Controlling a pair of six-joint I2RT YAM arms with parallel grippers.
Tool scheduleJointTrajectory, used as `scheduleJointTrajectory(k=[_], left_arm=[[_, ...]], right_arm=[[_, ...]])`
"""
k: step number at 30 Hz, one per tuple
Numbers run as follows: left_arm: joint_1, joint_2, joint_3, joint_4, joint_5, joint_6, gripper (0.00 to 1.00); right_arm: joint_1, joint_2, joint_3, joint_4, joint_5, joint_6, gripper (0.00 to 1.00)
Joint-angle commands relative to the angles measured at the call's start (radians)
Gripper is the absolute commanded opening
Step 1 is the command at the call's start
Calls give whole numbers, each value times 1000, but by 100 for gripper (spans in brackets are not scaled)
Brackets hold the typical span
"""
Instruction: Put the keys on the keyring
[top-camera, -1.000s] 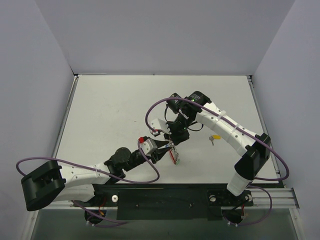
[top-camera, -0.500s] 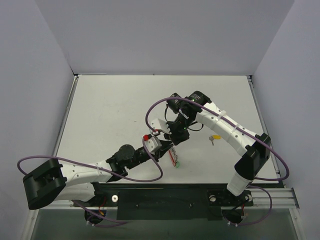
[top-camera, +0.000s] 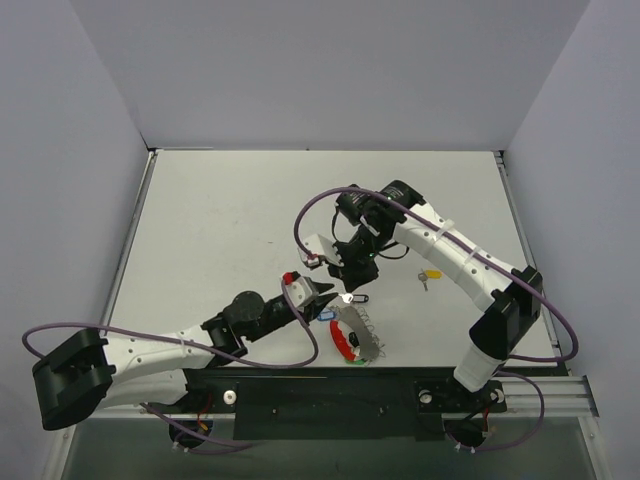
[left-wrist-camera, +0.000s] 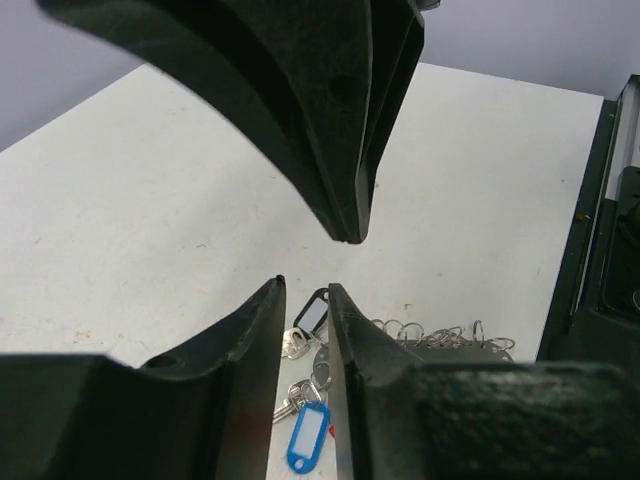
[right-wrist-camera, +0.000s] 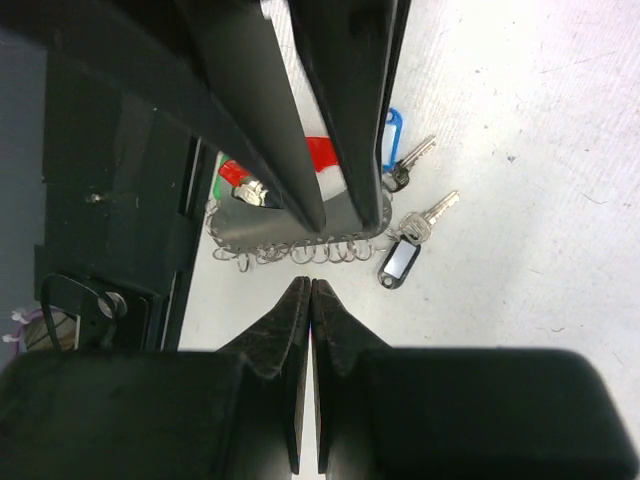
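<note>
Left gripper (left-wrist-camera: 305, 286) hovers over the keys, its fingers a narrow slit apart with nothing between them. Below it on the table (top-camera: 220, 220) is a blue tag (left-wrist-camera: 307, 437) of flat plastic with a window. The keys (left-wrist-camera: 290, 346) are silvery, thin, toothed metal, close together but not overlapping. A black tag (right-wrist-camera: 400, 260) lies beside them.

Keyring (top-camera: 340, 338) lies just near-right of the keys, by the near table edge. It is a red arc plus a silvery part fringed with small wire loops, with a green bit (top-camera: 357, 360) at its near end.

Right gripper (right-wrist-camera: 309, 283) is over the same spot, fingers pressed together, empty. Yellow key (top-camera: 431, 272) sits alone further right, well apart.

Looks like the grasp step. Probably best to widen one gripper, take one key by its head with the hole left clear, and pin the ring with the other gripper. The keys are flat and slick, so they may slide.
</note>
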Motion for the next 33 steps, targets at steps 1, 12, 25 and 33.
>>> scheduleJointTrajectory(k=[1, 12, 25, 33], left_arm=[[3, -80, -53, 30, -60, -35, 38], [101, -41, -62, -4, -89, -359, 65], [249, -45, 0, -151, -11, -548, 71], [256, -40, 60, -275, 20, -599, 73]], right_arm=[[-111, -22, -37, -48, -215, -31, 0], [-254, 9, -218, 21, -325, -122, 15], [-408, -172, -416, 387, -135, 278, 18], [-612, -420, -626, 578, -125, 386, 43]])
